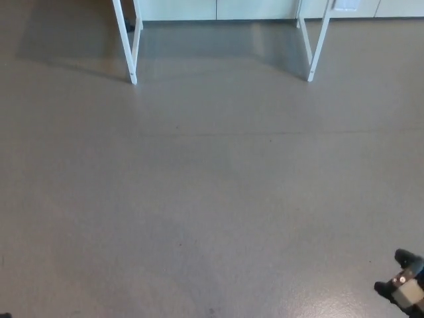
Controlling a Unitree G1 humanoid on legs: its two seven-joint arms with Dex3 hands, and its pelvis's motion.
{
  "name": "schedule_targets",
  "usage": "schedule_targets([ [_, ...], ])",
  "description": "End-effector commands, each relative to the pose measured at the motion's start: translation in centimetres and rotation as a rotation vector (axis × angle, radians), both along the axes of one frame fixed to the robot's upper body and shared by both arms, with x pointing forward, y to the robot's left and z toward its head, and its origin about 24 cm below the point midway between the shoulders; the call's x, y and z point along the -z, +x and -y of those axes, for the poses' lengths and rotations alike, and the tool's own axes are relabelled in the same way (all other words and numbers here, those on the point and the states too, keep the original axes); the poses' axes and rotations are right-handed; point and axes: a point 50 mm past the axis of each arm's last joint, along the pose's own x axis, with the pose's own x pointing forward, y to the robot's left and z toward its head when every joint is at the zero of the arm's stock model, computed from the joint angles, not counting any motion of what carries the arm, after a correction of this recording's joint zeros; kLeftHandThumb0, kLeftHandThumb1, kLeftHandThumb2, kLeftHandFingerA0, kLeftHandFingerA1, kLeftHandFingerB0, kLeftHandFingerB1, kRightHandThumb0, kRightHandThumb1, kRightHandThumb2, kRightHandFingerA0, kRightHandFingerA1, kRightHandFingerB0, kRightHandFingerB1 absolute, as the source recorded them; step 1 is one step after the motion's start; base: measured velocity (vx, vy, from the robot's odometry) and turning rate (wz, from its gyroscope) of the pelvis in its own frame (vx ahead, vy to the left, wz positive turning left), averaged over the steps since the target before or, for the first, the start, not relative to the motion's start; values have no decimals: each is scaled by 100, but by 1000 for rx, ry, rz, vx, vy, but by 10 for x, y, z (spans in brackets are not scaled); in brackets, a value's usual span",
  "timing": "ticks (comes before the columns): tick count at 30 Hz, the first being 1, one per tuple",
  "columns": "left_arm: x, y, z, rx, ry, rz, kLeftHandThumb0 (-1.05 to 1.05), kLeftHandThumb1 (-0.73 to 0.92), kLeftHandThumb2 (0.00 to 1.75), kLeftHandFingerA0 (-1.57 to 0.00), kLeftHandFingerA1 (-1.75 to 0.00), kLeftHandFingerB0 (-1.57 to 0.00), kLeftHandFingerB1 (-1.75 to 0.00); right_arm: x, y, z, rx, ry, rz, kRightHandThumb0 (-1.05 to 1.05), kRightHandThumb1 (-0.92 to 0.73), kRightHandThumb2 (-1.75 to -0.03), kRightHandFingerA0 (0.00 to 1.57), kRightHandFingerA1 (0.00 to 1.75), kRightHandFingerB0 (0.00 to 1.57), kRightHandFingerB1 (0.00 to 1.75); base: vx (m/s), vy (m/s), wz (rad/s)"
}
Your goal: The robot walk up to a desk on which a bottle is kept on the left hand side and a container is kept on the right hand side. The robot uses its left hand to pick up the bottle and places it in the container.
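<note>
Place: looks like a lab or office, hard to tell which
Floor [199, 199]: plain grey, smooth, glossy
Desk legs [132, 46]: thin white metal frames at far edge
Wall [218, 8]: pale panelled base behind

A bare grey floor [199, 199] fills the head view. Far off, two pairs of white desk legs [132, 46] stand left and right before a pale wall [218, 9]. The right hand [405, 286] shows at the near right corner

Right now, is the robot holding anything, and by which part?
Nothing is held. Only the right hand shows, over bare floor; no bottle is in view.
</note>
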Motion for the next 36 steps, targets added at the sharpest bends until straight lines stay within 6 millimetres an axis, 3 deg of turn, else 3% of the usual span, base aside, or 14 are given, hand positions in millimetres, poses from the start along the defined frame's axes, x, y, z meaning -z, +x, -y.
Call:
schedule_targets([
  [1,-13,-1,-21,-231,-329,232,-17,62,59,-41,-41,-34,-34,-2,-3,12,277,401,84,-66,-92,-169,0,76,0,0,0,0,0],
  [6,-12,-1,-19,-207,-337,233,-18,65,59,-39,-40,-31,-32,-1,-6,14,284,387,78,-60,-92,-174,0,42,0,0,0,0,0],
  [10,-12,-1,-19,-215,-334,228,-15,63,58,-44,-41,-34,-33,0,-9,14,275,388,85,-65,-92,-175,0,58,0,0,0,0,0],
  [12,-11,-3,-18,-185,-359,236,-9,48,89,-24,-53,-14,-46,2,-13,13,249,366,80,-67,-92,-175,0,62,0,13,0,0,0],
  [14,-11,-3,-18,-173,-367,237,-6,46,88,-24,-52,-14,-47,3,-14,13,233,346,75,-40,-92,-175,0,57,0,0,-4,-4,8],
  [15,-11,-4,-18,-170,-372,234,-4,65,60,-29,-34,-25,-29,4,-15,13,233,347,72,-20,-92,-175,0,11,0,0,-5,1,-19],
  [21,-8,-13,-17,-145,-395,218,2,45,88,-21,-51,-17,-47,9,-18,10,210,330,22,50,-92,-175,0,43,0,0,-177,-26,13],
  [22,-7,-14,-16,-138,-393,222,3,44,87,-22,-51,-18,-48,9,-17,10,176,311,17,70,-92,-175,0,0,0,0,42,10,-7],
  [29,-8,-14,-16,-109,-403,233,4,43,87,-18,-50,-16,-47,7,-15,7,71,165,15,93,-92,-173,0,0,0,0,160,228,-5],
  [30,-9,-14,-16,-105,-405,233,5,61,58,-28,-33,-26,-29,7,-14,7,63,158,15,96,-92,-169,0,0,0,0,233,521,-10],
  [31,-9,-12,-16,-102,-407,231,3,45,88,-17,-50,-17,-47,6,-13,6,49,140,15,102,-92,-171,0,10,0,0,226,510,13],
  [33,-9,-11,-16,-105,-408,231,3,45,88,-17,-50,-17,-47,6,-11,6,44,131,17,102,-92,-171,0,10,0,0,258,225,8],
  [34,-10,-10,-16,-100,-410,234,4,64,59,-30,-33,-26,-29,6,-11,5,51,135,19,95,-92,-172,0,0,0,0,247,148,2],
  [36,-10,-9,-17,-92,-408,232,4,66,59,-29,-33,-25,-28,6,-11,5,65,150,19,90,-92,-174,0,0,0,0,279,96,5],
])
